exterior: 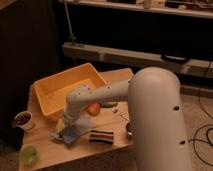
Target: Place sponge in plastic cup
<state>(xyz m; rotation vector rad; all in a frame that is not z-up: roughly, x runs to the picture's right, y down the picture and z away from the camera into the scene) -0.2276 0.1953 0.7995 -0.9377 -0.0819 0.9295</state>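
Your arm's thick white upper section [157,117] fills the right foreground, standing nearly upright. From its top, the slimmer forearm [107,93] stretches out to the left and slightly downward. At the far end the wrist [75,102] bends sharply, so the last link points down at a slant. Your gripper [64,127] hangs below that bend, at the arm's leftmost and lowest point, down close to the tabletop [55,150] near its front left part. Its two fingers are closed together.

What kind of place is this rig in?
Probably a robot lab or test room: small wooden table with a yellow plastic tray, loose black cables on the floor. Gripper shut, low near the table's front edge.
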